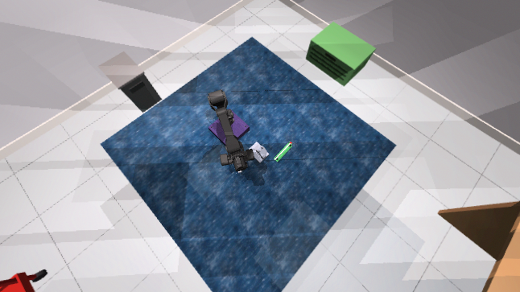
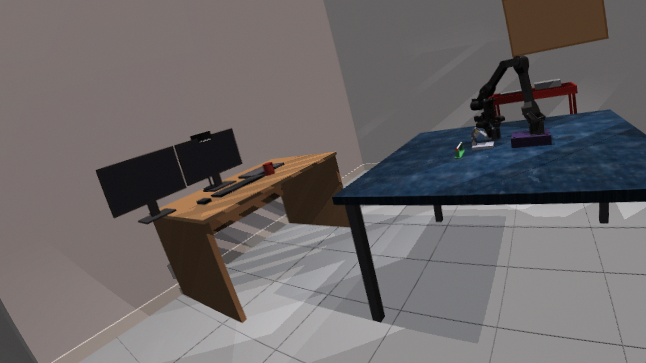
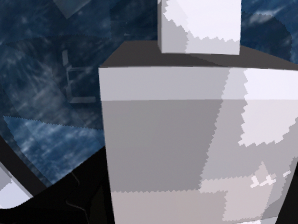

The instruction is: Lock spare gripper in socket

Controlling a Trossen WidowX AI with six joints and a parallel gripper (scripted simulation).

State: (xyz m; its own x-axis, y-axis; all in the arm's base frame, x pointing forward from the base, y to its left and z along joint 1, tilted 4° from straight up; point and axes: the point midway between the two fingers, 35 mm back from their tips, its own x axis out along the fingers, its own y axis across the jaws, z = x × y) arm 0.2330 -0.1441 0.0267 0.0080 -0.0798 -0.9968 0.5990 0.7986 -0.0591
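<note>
My gripper point(image 1: 240, 165) point(image 2: 493, 134) is shut on a pale grey block, which I take to be the spare gripper. In the wrist view the block point(image 3: 160, 145) fills the lower middle, with a smaller square white spigot point(image 3: 200, 25) beyond its dark end face. The white mount point(image 1: 258, 152) point(image 2: 483, 146) stands on the table just beside my gripper. Its socket is too small to make out. A green holder point(image 1: 282, 151) point(image 2: 460, 154) stands beyond the mount, with a pale bar along it and a red end point(image 1: 290, 143); whether this is the lock pin I cannot tell.
The arm's purple base point(image 1: 241, 125) point(image 2: 531, 139) sits on the blue table point(image 1: 249, 216) point(image 2: 440, 174), close to the mount. A pale curved part point(image 3: 10, 187) shows at the wrist view's lower left. A desk point(image 2: 305, 164) with monitors and a green cabinet point(image 1: 342, 43) stand away from the table.
</note>
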